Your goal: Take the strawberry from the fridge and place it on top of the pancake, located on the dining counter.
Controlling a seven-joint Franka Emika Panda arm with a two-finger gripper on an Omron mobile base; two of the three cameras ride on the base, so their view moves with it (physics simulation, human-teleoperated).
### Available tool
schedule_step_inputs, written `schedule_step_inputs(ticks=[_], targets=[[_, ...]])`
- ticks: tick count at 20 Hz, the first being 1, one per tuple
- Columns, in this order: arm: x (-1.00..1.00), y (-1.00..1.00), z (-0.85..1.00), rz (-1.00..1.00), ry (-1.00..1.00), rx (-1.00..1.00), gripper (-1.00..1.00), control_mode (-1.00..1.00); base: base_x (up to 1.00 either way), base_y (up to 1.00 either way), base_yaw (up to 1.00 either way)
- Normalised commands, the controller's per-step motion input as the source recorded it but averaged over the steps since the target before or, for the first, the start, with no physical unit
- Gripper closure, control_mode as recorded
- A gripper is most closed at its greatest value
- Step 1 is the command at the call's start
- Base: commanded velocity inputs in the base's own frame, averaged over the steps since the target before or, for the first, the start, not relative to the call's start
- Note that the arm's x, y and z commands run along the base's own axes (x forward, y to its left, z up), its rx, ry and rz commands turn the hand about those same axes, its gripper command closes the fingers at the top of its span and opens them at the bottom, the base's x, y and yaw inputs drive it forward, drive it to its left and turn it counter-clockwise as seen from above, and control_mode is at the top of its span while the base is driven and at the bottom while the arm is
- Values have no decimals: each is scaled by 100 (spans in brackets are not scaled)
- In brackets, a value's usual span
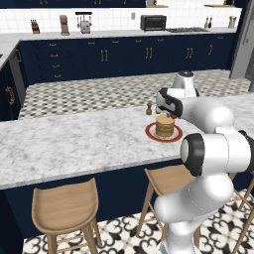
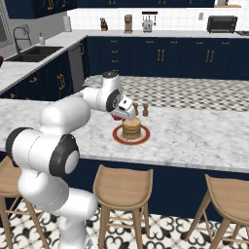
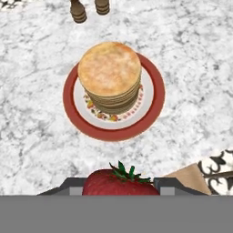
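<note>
Strawberry [image 3: 119,183] seemingly gripped in tool [image 3: 119,187], beside pancake [image 3: 109,73] on dining counter [image 3: 191,59].

Navy base cabinets [image 1: 124,57] with gold handles are running along the back wall, under a pale worktop [image 1: 99,33] and white tiled backsplash [image 1: 114,19]. On that worktop a black toaster oven [image 1: 153,22], a knife block [image 1: 34,27], a coffee grinder [image 1: 64,25] and a silver toaster [image 1: 85,26] are standing apart from one another. A cooktop [image 1: 186,30] is sitting to the right of the oven. In the right base view a dark sink [image 2: 31,52] with a curved faucet [image 2: 19,35] is occupying the side worktop (window edge just showing above it). Patterned black-and-white floor tiles [image 1: 99,94] are covering the aisle. Wooden bar stools [image 1: 64,208] are standing at the near side, on ornate floor tiles [image 2: 160,233].
</note>
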Motion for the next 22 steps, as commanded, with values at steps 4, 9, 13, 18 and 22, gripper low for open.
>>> schedule_step_inputs(ticks=[4,9,13,18,22], targets=[[38,0,-18,0,-6,0,100,-100,0,0,0],[35,-4,-22,0,-6,0,100,-100,0,0,0],[25,-22,-9,0,-1,0,100,-100,0,0,0],[39,-15,-15,0,0,0,100,-100,0,0,0],[33,-2,-22,0,0,0,100,-100,0,0,0]])
